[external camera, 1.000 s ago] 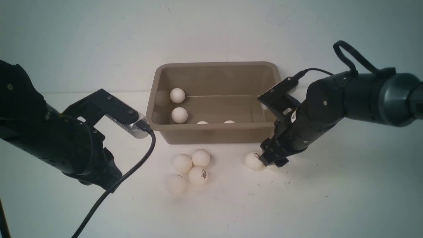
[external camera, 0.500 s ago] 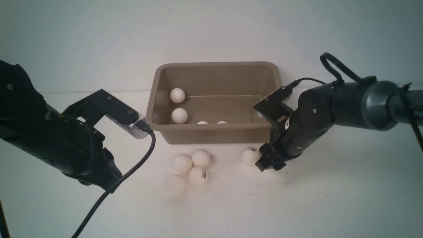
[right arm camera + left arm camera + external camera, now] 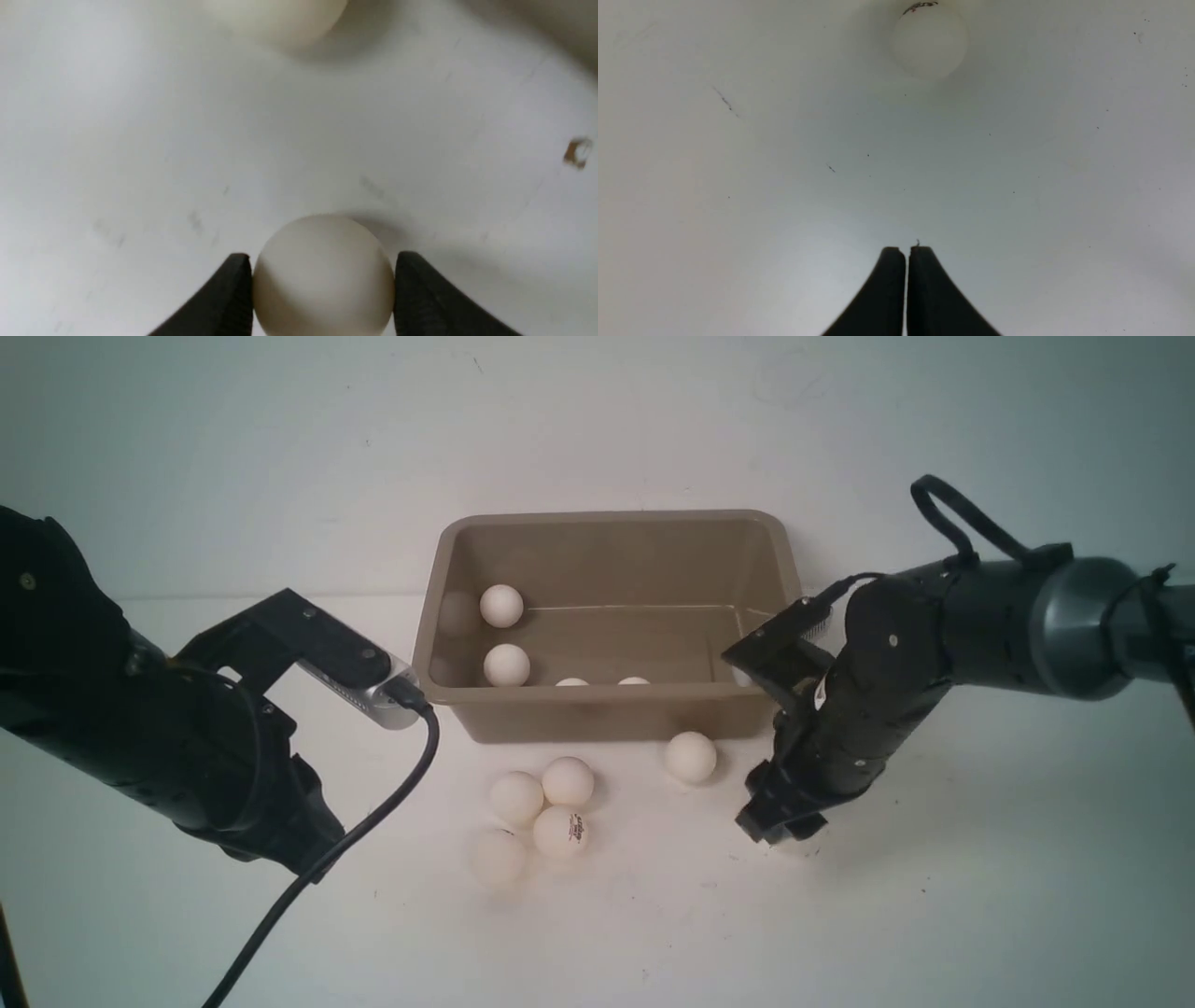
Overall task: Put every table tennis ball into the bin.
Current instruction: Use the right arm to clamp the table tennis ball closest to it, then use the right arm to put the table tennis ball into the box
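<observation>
Closed left pincer [image 3: 906,253], ball [image 3: 930,42] well apart

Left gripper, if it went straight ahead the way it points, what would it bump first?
Probably the table tennis ball ahead of the shut left gripper, nearly in line. Only white table lies between them; it might scrape that first, since depth is unclear.

A white table [image 3: 653,933] took up the lower part of the scene, matte and brightest near its middle. Fine dark specks [image 3: 818,850] were scattered on the table, and the left wrist view showed a short dark scuff [image 3: 726,100] on it. A small brown chip [image 3: 578,152] lay on the table in the right wrist view. Behind the table's far edge rose a plain pale wall [image 3: 280,439].
</observation>
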`<action>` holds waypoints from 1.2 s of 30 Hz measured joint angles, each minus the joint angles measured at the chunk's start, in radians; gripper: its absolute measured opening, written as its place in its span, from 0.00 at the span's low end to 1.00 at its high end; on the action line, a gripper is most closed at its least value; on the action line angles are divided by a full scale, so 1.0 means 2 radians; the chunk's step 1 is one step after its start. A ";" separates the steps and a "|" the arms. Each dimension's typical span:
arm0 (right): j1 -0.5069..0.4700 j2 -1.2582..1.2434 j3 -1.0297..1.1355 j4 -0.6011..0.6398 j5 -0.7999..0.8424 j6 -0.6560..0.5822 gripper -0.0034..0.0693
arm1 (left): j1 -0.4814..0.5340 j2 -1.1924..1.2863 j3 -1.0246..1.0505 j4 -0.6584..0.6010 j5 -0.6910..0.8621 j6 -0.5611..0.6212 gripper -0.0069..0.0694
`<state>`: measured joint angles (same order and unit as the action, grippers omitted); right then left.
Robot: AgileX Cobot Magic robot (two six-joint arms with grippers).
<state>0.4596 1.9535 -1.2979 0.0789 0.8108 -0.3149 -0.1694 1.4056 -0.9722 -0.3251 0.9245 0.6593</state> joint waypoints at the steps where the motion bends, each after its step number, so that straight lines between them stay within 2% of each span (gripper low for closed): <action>1: 0.002 -0.008 0.000 0.000 0.010 -0.001 0.53 | 0.000 0.000 0.000 0.000 0.001 0.000 0.08; 6: 0.026 -0.089 -0.008 0.011 0.014 -0.011 0.53 | 0.000 0.000 0.000 0.000 0.001 0.000 0.08; 10: 0.032 -0.120 -0.072 0.010 -0.011 -0.011 0.53 | 0.000 0.000 0.000 0.000 -0.007 0.000 0.08; 16: 0.026 -0.059 -0.179 -0.016 -0.011 0.002 0.53 | 0.000 0.000 0.000 -0.003 -0.009 0.000 0.08; 24: 0.022 0.144 -0.383 -0.051 0.056 0.004 0.53 | 0.000 0.004 0.000 -0.049 -0.021 0.004 0.11; 28: 0.022 0.178 -0.423 -0.051 0.066 0.009 0.58 | 0.000 0.024 0.000 -0.068 -0.020 0.016 0.18; 32: 0.021 0.186 -0.439 -0.053 0.077 0.027 0.72 | 0.000 0.054 0.000 -0.072 -0.018 0.022 0.31; 36: 0.017 0.172 -0.460 -0.053 0.120 0.028 0.74 | 0.000 0.080 0.000 -0.086 -0.025 0.032 0.47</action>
<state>0.4931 2.2971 -2.2182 -0.0263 1.0501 -0.2581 -0.1694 1.5655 -0.9722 -0.4965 0.8749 0.7239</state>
